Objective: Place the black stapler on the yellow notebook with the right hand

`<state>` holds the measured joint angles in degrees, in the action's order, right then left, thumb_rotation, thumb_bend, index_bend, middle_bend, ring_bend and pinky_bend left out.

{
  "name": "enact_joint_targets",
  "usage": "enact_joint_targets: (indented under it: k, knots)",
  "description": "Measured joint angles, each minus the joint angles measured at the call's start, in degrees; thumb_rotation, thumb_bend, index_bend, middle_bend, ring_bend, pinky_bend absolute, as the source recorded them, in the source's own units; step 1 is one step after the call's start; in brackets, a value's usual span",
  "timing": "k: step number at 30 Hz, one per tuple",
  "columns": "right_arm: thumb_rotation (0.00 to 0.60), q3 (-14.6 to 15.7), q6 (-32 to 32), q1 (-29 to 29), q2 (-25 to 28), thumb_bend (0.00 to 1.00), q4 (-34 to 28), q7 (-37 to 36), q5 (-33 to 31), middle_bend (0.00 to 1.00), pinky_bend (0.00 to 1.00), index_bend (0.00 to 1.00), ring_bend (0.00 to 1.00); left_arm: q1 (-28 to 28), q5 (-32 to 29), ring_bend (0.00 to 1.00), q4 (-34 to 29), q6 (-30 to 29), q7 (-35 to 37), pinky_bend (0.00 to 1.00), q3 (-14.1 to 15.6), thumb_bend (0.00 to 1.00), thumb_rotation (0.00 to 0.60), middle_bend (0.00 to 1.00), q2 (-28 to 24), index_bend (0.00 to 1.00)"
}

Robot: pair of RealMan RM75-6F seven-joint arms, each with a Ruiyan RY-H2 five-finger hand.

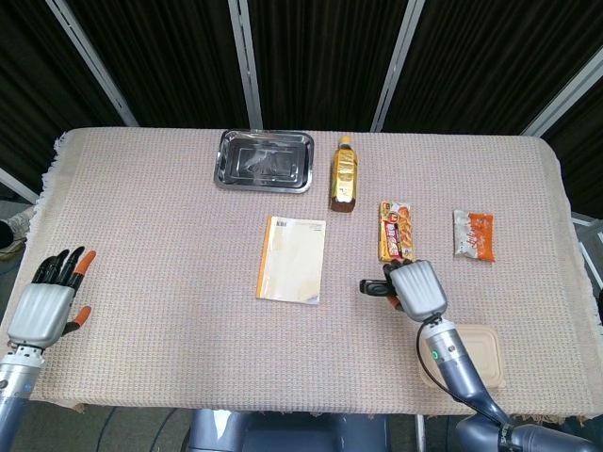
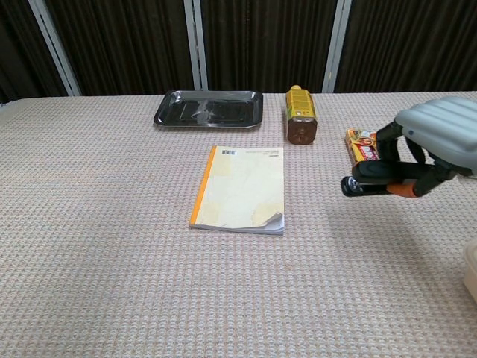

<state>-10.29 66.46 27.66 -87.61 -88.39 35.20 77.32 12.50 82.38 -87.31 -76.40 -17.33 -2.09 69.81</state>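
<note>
Above the counter (image 1: pixel 170 235), right of the yellow notebook (image 2: pixel 242 188), the right hand (image 1: pixel 415 290) held the black stapler (image 2: pixel 367 184) aloft, fingers (image 2: pixel 406 189) closed around it, well clear of the notebook. Left hand (image 1: pixel 45 310) rested at the near-left edge, fingers apart, holding nothing.

On the table (image 1: pixel 170 235) the notebook (image 1: pixel 291 259) lies near the middle, with the tray (image 1: pixel 265 160) behind it to the left and the bottle (image 1: pixel 344 173) behind it to the right. Right of the bottle lie a snack pack (image 1: pixel 397 229) and, further right, a second packet (image 1: pixel 473 234). The right robot hand (image 1: pixel 415 290) holds the stapler (image 1: pixel 374 288) above the table, between notebook and snack pack. A container (image 1: pixel 476 356) sits at the front right edge; the left robot hand (image 1: pixel 45 309) rests at the front left
</note>
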Motion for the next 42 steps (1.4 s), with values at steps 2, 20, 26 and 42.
enact_joint_targets:
  k: [2,20,26,42]
  knots:
    - [0.6,-0.81,-1.02,1.21,-0.22,0.35,-0.86,1.29,-0.94,0.53,0.74,0.69,0.61,0.13,-0.29,0.0,-0.01,0.36,-0.08,0.11,-0.03,0.3,0.6,0.0,0.05,0.0]
    - [0.6,-6.88,-10.49,15.66,-10.92,0.35,2.53,12.36,-14.43,0.53,0.74,0.68,0.61,1.25,-3.7,0.0,1.09,3.47,2.4,0.11,-1.05,0.3,0.6,0.0,-0.46,0.0]
    - [0.6,-7.55,-12.32,19.96,-15.47,0.35,6.85,13.58,-17.53,0.53,0.74,0.68,0.62,1.19,-4.54,0.0,1.77,3.81,4.39,0.11,-1.37,0.3,0.6,0.0,-1.01,0.0]
    - [0.6,-8.16,-14.2,27.33,-22.09,0.35,14.51,15.0,-22.83,0.53,0.74,0.68,0.61,1.46,-5.17,0.0,3.03,4.73,7.65,0.11,-1.6,0.3,0.6,0.0,-1.77,0.0]
